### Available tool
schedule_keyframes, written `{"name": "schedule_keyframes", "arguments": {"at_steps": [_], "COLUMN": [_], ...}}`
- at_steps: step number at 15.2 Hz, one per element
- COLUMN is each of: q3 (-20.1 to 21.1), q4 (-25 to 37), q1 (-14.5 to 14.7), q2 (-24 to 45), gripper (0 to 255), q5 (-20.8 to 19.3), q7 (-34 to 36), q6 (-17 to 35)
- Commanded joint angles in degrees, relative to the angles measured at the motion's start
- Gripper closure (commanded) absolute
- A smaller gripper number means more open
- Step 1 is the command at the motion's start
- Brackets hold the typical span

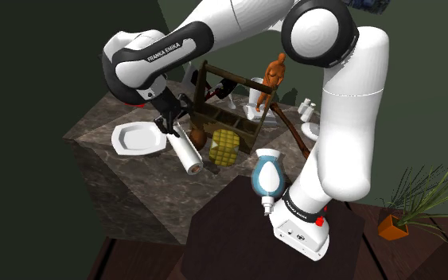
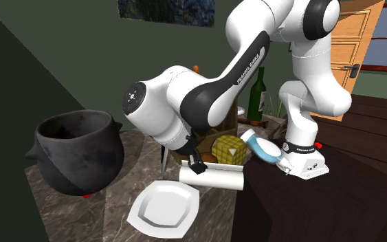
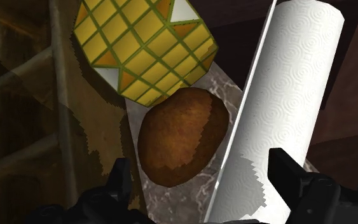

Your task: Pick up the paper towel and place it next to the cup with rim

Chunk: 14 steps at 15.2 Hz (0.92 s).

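White embossed paper towel roll point(image 3: 285, 95) lies on its side on the dark veined stone tabletop point(image 1: 95, 119), close to its edge. It sits below my black two-finger gripper point(image 3: 198, 157), whose jaws are spread wide, one finger over the roll and the other well off it. A rounded brown lump point(image 3: 180, 137) lies below that gap, so I judge that going down and closing here could pinch both together, or shove the roll so it rolls off the edge.

paper towel point(image 3: 285, 95) and yellow block point(image 3: 142, 48) cut off at edges
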Motion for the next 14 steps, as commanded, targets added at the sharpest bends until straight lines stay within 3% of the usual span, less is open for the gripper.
{"name": "schedule_keyframes", "arguments": {"at_steps": [1, 2, 3, 12, 13, 14], "q3": [0.0, 0.0, 0.0, 0.0, 0.0, 0.1], "q4": [0.0, 0.0, 0.0, 0.0, 0.0, -8.2], "q1": [0.0, 0.0, 0.0, 0.0, 0.0, -0.5], "q2": [0.0, 0.0, 0.0, 0.0, 0.0, -7.1], "gripper": [0, 0, 255, 255, 0, 0], "q5": [0.0, 0.0, 0.0, 0.0, 0.0, 1.8], "q7": [0.0, 0.0, 0.0, 0.0, 0.0, 3.1], "q6": [0.0, 0.0, 0.0, 0.0, 0.0, 7.2]}}
